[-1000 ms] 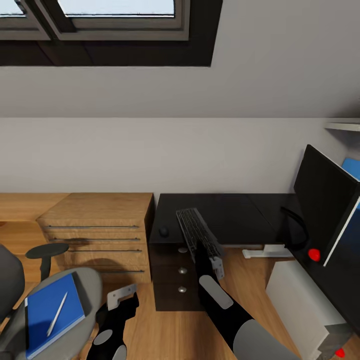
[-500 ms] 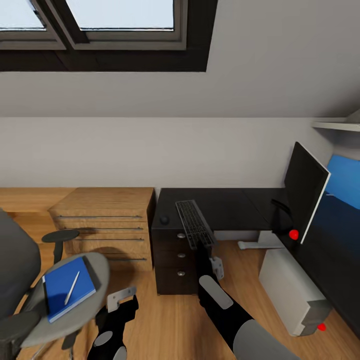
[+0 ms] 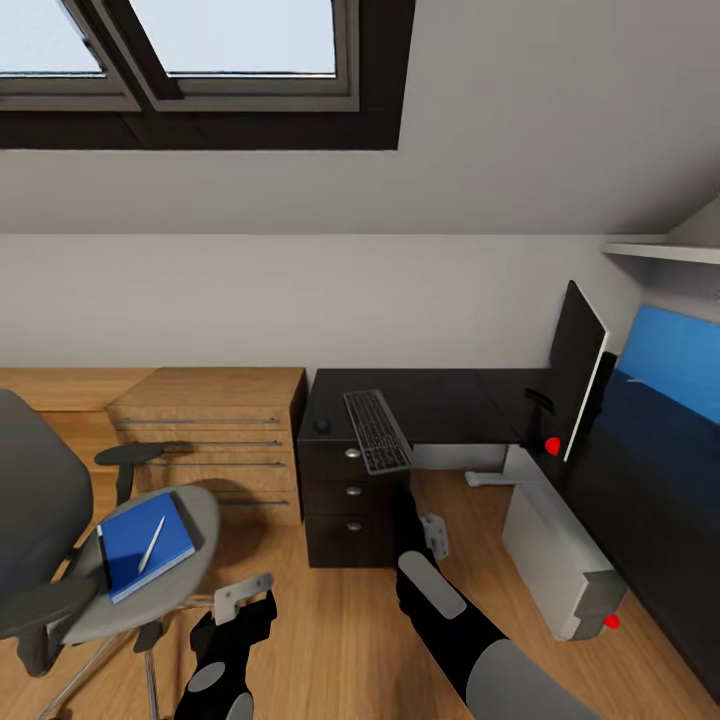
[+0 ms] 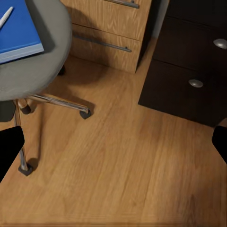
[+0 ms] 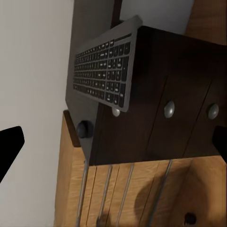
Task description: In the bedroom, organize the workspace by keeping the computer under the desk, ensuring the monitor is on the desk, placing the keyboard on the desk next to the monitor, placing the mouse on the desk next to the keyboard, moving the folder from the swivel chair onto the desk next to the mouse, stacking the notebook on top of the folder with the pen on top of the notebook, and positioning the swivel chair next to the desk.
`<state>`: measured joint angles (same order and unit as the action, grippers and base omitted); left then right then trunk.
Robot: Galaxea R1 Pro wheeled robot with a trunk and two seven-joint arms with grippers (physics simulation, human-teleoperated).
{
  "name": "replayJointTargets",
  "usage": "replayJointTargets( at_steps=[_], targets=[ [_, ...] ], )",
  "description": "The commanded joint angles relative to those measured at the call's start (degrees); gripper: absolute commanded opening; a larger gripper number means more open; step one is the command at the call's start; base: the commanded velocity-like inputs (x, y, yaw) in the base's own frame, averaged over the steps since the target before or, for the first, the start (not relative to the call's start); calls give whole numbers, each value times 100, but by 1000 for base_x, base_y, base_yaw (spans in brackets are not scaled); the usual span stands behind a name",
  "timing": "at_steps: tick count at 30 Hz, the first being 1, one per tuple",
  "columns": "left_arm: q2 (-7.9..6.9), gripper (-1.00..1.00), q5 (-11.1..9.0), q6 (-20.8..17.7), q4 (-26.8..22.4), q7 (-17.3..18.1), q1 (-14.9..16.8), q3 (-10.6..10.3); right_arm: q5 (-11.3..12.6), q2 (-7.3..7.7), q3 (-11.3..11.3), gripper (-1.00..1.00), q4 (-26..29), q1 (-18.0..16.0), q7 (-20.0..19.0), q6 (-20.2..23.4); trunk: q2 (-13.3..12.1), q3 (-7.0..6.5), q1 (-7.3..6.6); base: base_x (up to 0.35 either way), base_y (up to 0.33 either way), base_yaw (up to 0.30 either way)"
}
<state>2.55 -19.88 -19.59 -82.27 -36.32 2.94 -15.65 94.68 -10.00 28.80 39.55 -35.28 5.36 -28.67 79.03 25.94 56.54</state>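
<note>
The keyboard [image 3: 377, 430] lies on the table [image 3: 440, 405] with its near end overhanging the front edge above the drawers [image 3: 350, 490]; the mouse [image 3: 322, 425] sits just beside it. The monitor [image 3: 574, 372] stands well apart, at the corner. The folder [image 3: 143, 542] rests on the chair [image 3: 130, 570] seat, the pen [image 3: 152, 543] on top.

We judge the folder transfer to be the step in hand. Both tools are spread and empty: the left tool [image 3: 243, 600] hangs low near the chair, the right tool [image 3: 420, 520] before the drawers. We should approach the seat squarely, grip the folder by its near edge, and keep it level so the pen does not roll off.
</note>
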Motion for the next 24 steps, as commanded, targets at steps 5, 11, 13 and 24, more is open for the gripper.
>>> replayJointTargets(
  at_steps=[5,11,13,24],
  targets=[
    [-4,100,-47,-16,127,-42,4,-14,-40,0,43,100,-346,-6,4,-61,-116,-47,-67,-46,-29,0],
    [-2,100,-50,5,698,-40,4,-15,-692,0,134,100,-1311,-6,-14,-96,-357,-155,-199,-5,-3,0],
    [-5,100,-50,11,900,-42,4,-9,-948,0,144,100,-1576,-6,-15,-102,-437,-191,-243,-1,-1,0],
    [5,100,-44,808,2452,-33,4,-1,-2915,0,159,100,-3400,-6,-9,-332,-878,-388,-484,0,0,0]
  ],
)
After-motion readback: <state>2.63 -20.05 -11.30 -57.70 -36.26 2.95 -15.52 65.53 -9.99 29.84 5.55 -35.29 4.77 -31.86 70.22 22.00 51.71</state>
